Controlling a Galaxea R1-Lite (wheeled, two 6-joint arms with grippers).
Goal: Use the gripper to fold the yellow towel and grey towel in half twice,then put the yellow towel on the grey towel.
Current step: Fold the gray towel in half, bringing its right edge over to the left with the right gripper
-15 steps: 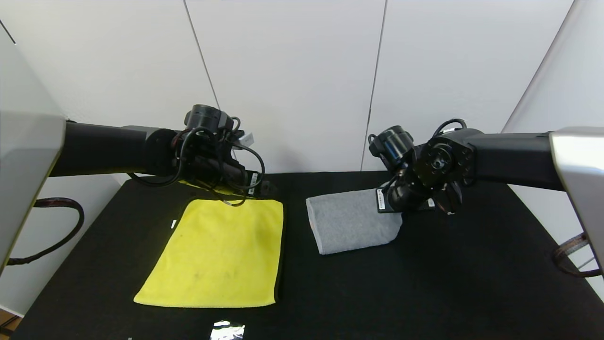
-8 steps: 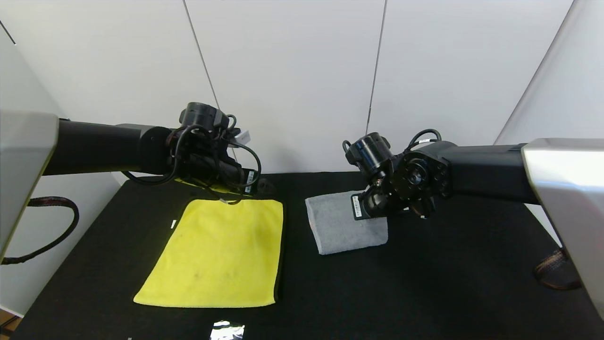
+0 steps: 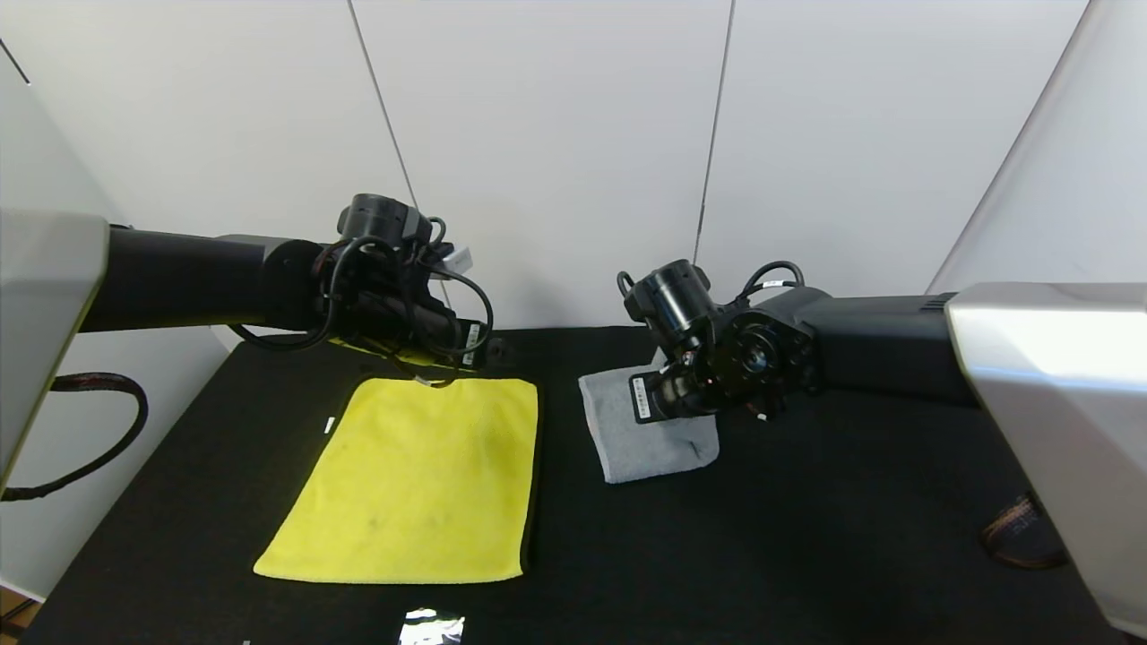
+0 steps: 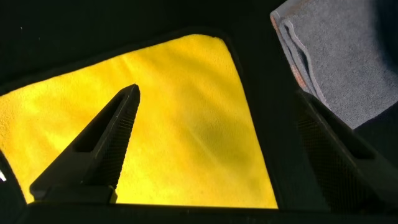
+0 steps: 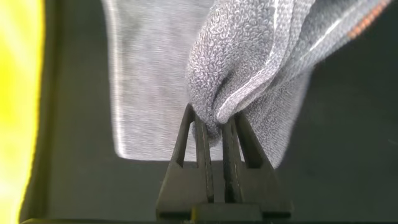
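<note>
The yellow towel (image 3: 421, 475) lies flat on the left half of the black table, folded to a rectangle. My left gripper (image 3: 487, 351) hangs open above its far edge, and in the left wrist view (image 4: 217, 93) nothing sits between its fingers (image 4: 99, 155), with yellow cloth (image 4: 186, 124) below. The grey towel (image 3: 641, 448) lies right of centre. My right gripper (image 3: 659, 403) is shut on a bunched edge of the grey towel (image 5: 249, 56) and holds it lifted over the part that lies flat; the pinch shows in the right wrist view (image 5: 212, 115).
The black table (image 3: 851, 537) ends at white wall panels behind. A small white scrap (image 3: 329, 425) lies left of the yellow towel. A shiny patch (image 3: 432, 625) sits at the front edge. The grey towel's stacked edges (image 4: 298, 53) show beside the left gripper.
My right arm has swept left, carrying the grey towel's pinched edge over the rest of it, so the visible grey cloth is narrower. The left arm has barely moved.
</note>
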